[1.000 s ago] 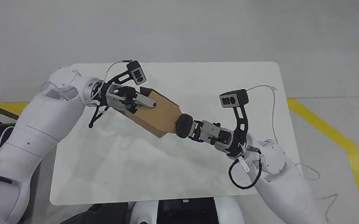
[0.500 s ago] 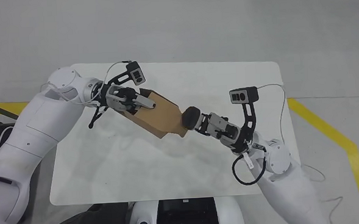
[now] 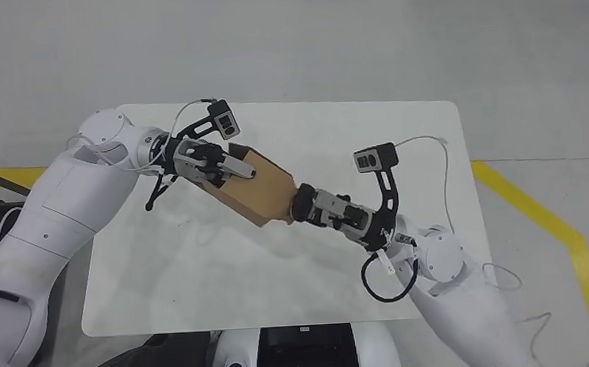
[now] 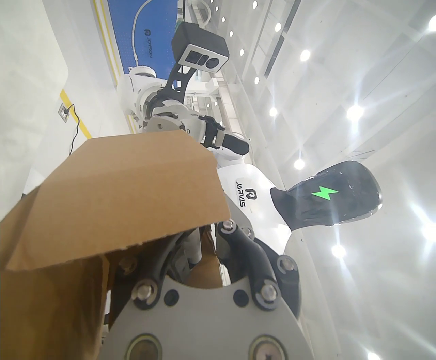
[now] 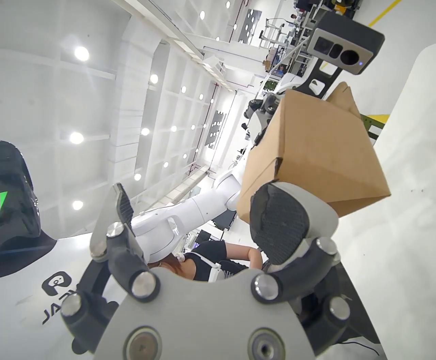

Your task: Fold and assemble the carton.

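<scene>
I have the carton over the table, its long axis running between my arms. The left gripper seems clamped on one end. The right gripper is spread wide, one pad against the other end.

**A big industrial robot hall**

A high white gridded ceiling carries rows of round lamps. The bare grey floor has yellow lane marking beside a plain white bench. Far off stand a blue wall panel and cluttered workstations.
</scene>
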Controlling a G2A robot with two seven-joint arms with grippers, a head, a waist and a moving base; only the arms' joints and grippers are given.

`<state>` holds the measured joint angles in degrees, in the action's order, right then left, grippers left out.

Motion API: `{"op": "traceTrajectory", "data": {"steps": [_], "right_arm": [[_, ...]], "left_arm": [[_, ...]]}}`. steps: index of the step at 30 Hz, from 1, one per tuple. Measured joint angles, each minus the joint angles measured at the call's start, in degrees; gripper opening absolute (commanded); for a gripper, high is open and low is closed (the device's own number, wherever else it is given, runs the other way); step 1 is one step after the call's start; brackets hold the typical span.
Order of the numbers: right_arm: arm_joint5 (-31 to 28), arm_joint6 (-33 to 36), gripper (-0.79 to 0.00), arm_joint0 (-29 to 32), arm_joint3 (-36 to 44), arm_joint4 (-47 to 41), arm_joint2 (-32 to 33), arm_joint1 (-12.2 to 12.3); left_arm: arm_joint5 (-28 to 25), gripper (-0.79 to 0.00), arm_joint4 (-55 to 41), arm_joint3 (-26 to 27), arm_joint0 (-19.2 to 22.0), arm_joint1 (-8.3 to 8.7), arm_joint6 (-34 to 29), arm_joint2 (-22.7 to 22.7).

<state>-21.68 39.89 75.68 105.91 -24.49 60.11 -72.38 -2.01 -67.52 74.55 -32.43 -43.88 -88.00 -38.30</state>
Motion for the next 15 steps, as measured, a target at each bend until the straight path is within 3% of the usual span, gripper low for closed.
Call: {"op": "traceTrajectory", "data": {"steps": [15], "right_arm": [[1.4, 0.1, 0.0, -2.3, -2.0, -0.2, -3.0, -0.6]], "left_arm": [[-0.3, -0.785, -0.3, 0.5, 0.1, -0.12, 0.0, 0.2]]}}
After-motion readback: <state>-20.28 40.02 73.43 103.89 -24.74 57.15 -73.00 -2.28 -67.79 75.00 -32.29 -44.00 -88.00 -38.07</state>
